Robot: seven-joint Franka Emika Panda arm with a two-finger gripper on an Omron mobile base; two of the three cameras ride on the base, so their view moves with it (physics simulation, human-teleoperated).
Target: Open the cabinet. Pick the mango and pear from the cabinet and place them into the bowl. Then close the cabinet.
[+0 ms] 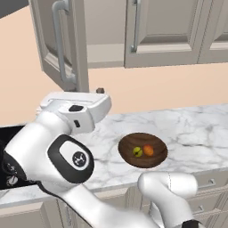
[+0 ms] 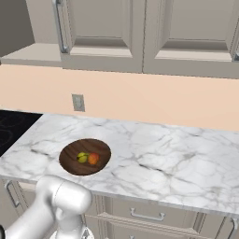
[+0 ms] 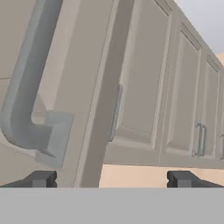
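The cabinet (image 1: 147, 35) hung wide across the wall above the claw, and its left door (image 1: 62, 44) stood swung out, right in front of the claw, edge-on. Below and off to the side of the claw lay the marble worktop (image 1: 191, 129), carrying the bowl (image 1: 142, 150). The claw (image 3: 111, 178) was spread wide with nothing between its fingertips, the door's edge rising just ahead of them and its silver bar handle (image 3: 26, 87) looming close on one side. Down in the bowl, well below the claw, sat two small fruits: one yellow-green (image 1: 137, 152), one orange (image 1: 148, 150), touching each other. So by my read, both fruits were delivered; only shutting that open door remained, and the claw looked lined up for the push.
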